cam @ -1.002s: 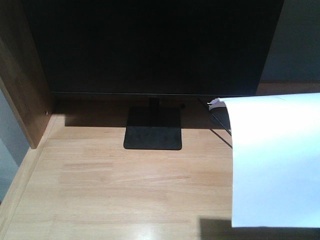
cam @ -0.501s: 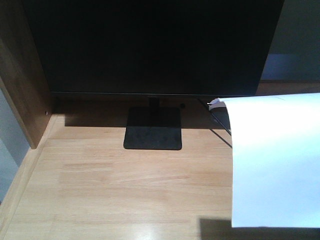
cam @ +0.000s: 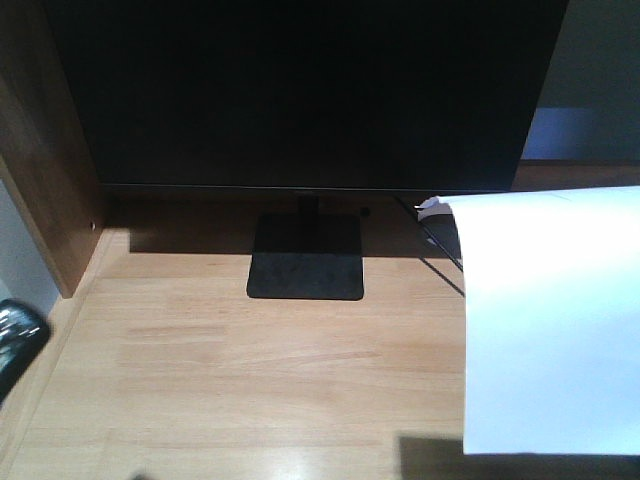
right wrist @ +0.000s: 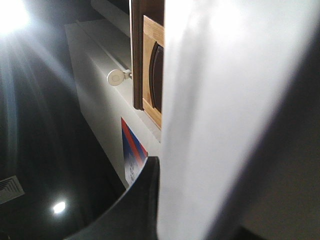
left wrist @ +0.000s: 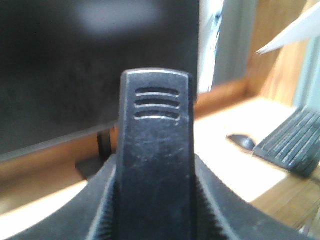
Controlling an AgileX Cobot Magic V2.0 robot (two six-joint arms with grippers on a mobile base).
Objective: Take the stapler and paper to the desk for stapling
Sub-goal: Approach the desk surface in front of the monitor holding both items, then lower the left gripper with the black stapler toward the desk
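Note:
The black stapler (left wrist: 155,115) stands end-on between the toothed jaws of my left gripper (left wrist: 155,172), which is shut on it; no orange patch shows from here. In the front view a dark rounded shape (cam: 15,345) sits at the left edge over the desk (cam: 250,370); I cannot tell whether it is stapler or gripper. The white paper (cam: 550,320) hangs above the desk's right side and casts a shadow below it. In the right wrist view the paper (right wrist: 225,100) fills the right half of the frame, and my right gripper (right wrist: 162,205) is shut on it, with one dark finger (right wrist: 140,200) showing.
A large dark monitor (cam: 300,90) on a flat black stand (cam: 305,270) fills the back of the desk. A darker wooden side panel (cam: 45,150) rises at the left. A mouse (left wrist: 241,141) and a keyboard (left wrist: 292,145) lie to the right. Cables (cam: 440,245) run behind the paper.
A dark rounded shape has come into the front view at the left edge of the desk. The paper has stayed where it was.

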